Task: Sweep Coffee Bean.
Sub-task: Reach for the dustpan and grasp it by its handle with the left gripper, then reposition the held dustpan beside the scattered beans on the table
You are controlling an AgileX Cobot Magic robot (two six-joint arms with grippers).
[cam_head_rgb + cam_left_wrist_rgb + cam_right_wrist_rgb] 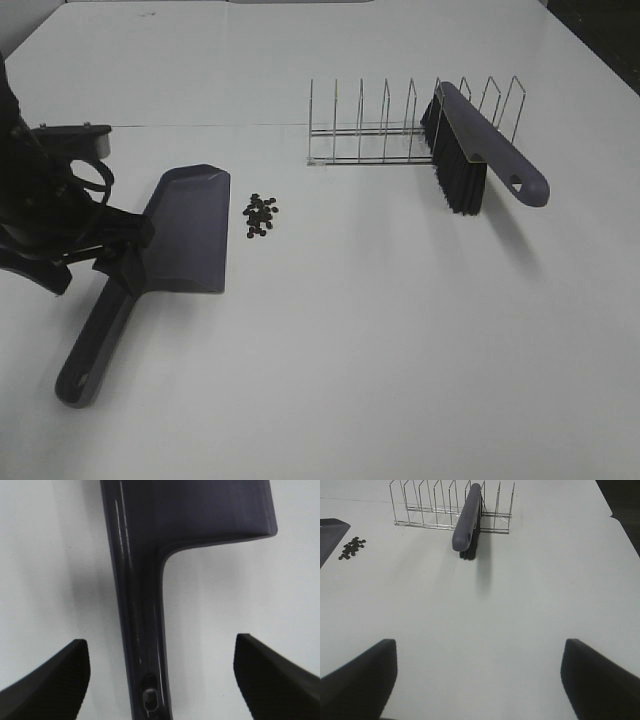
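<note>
a white table (pixel 380 350) carries everything. on its left part lies a grey-purple dustpan (pixel 190 230), flat, with its handle pointing toward the near edge. just beside the pan's right edge sits a small cluster of dark coffee beans (pixel 260 215), apart from the pan. farther back and to the right stands a wire rack (pixel 370 130). a grey-purple brush (pixel 490 140) rests in its right end, black bristles down.

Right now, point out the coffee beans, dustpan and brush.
coffee beans (pixel 261 215): exterior high view, middle of the pile.
dustpan (pixel 190 232): exterior high view, flat of the scoop.
brush (pixel 492 140): exterior high view, purple back above the bristles.
</note>
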